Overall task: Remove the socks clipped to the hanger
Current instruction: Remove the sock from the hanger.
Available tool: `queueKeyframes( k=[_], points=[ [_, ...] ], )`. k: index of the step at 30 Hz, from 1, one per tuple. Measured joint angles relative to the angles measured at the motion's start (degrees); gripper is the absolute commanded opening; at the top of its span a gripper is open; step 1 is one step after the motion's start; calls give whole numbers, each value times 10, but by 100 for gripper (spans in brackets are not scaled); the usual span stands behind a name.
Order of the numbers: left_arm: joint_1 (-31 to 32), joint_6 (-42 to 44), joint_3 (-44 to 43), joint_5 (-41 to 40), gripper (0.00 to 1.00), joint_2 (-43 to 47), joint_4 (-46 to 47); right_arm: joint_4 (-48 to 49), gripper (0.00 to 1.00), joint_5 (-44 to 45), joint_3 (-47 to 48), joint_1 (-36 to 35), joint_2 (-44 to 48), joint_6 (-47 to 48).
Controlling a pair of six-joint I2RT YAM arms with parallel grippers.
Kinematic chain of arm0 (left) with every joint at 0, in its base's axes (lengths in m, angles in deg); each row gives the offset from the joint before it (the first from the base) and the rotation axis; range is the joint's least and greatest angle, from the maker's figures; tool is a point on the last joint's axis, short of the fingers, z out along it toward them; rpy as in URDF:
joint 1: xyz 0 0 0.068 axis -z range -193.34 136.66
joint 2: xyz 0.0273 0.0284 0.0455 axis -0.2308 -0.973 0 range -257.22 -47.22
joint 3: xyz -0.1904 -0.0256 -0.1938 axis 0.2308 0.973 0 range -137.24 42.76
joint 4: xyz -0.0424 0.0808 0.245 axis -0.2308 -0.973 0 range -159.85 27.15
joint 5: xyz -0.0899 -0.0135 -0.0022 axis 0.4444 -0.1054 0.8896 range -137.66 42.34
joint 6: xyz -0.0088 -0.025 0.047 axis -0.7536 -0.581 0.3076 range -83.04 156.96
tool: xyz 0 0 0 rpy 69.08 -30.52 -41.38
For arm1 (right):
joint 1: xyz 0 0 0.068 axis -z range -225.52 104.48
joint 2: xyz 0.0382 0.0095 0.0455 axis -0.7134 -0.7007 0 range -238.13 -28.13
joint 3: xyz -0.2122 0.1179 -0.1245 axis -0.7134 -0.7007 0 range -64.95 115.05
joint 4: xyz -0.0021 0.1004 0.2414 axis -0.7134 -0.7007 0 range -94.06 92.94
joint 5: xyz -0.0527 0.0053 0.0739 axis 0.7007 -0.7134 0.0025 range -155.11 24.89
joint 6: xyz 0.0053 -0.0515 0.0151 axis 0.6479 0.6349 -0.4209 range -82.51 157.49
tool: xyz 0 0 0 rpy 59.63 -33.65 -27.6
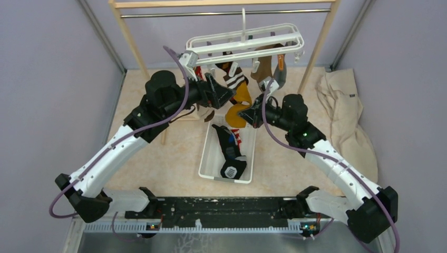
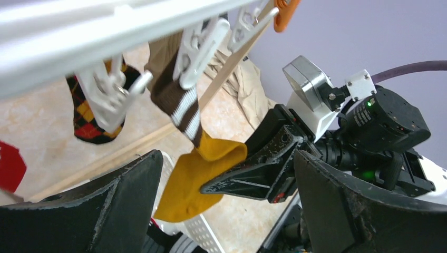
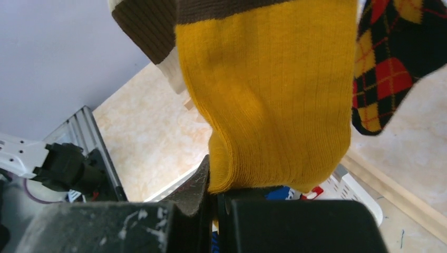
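One mustard sock (image 2: 203,174) is being pinched at its foot by the right gripper (image 3: 215,195), whose jaws are being pressed together on the cloth.
Its brown striped cuff is being held by a white clip (image 2: 192,52) under the hanger (image 1: 248,45), so the long axis is being drawn from the clip, cuff uppermost, down toward the basket (image 1: 208,155), toe lowest. Nothing is being braced by the left gripper (image 1: 224,94), its jaws being held wide apart beside the frame. A hard pull is judged likely to tilt the hanger or slip the thin pinch.
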Motion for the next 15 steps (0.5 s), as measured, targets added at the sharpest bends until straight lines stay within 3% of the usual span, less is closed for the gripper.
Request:
queueKeyframes(
  k=[15],
  points=[
    [0,61,-46,-41,99,-64,65,12,0,-146,-17,125,7,-118]
  ],
)
